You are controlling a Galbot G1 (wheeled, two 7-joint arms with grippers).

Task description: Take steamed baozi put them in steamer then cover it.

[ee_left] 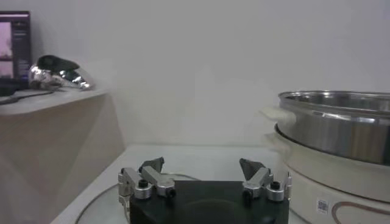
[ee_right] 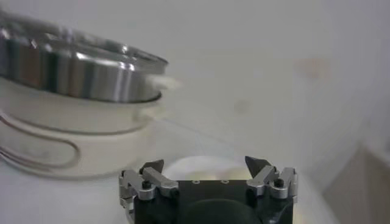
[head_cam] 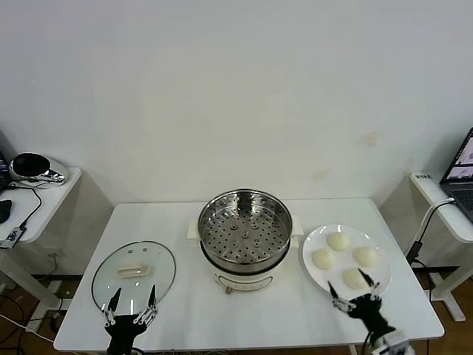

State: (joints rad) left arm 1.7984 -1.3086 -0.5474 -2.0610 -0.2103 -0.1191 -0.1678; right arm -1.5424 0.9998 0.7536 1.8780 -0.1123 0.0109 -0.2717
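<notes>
Head view: 4 baozi (head_cam: 345,258) sit on a plate (head_cam: 313,245) right of the steamer (head_cam: 244,238), directly beyond the wide-open, empty right gripper (head_cam: 355,293). The left gripper (head_cam: 131,304), equally wide, overlaps the cover (head_cam: 134,271).

Left wrist view: steamer (ee_left: 341,146) beside the fingers.

Right wrist view: a baozi (ee_right: 201,165) lies just ahead.

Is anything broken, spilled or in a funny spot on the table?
No, nothing stands out. The steamer stands upright and open, the lid lies flat beside it, and four buns sit tidily on the plate.
</notes>
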